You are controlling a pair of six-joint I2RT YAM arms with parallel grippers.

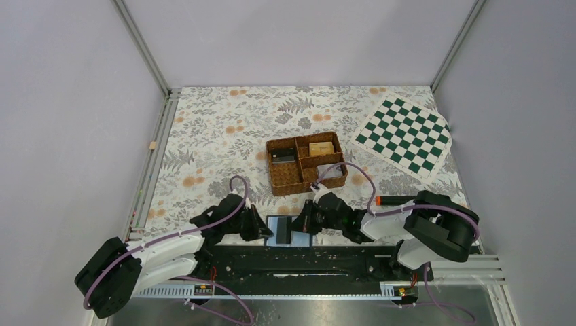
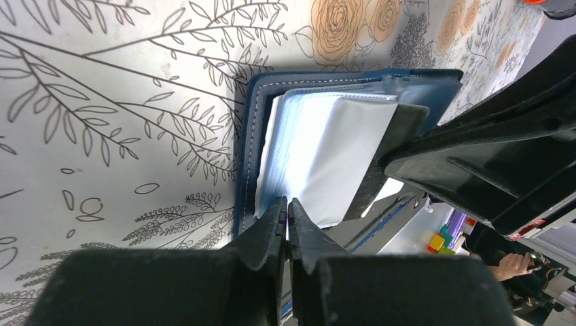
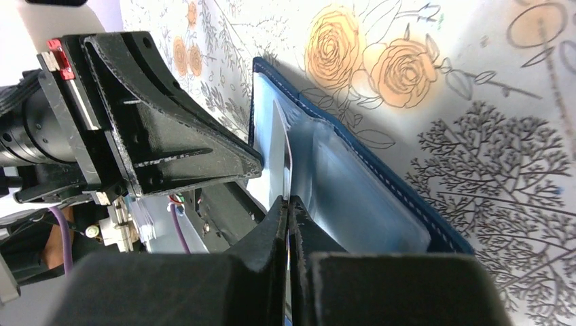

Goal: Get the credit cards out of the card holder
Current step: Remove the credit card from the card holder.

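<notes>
The card holder (image 1: 275, 229) lies open on the floral cloth at the near edge, navy outside, light blue inside. My left gripper (image 1: 266, 231) is shut on the edge of its inner pocket leaf, seen close in the left wrist view (image 2: 287, 207) with the card holder (image 2: 326, 142) spread in front. My right gripper (image 1: 303, 223) comes from the right and is shut on a thin dark credit card (image 1: 285, 234) standing on edge in the holder. The right wrist view shows that gripper (image 3: 289, 204), the card (image 3: 283, 142) and the card holder (image 3: 353, 183).
A brown wicker tray (image 1: 275, 180) with small items stands just behind the holder. A green-and-white chessboard mat (image 1: 405, 136) lies at the back right. A dark pen with an orange tip (image 1: 394, 200) is near the right arm. The black rail (image 1: 306, 255) runs along the near edge.
</notes>
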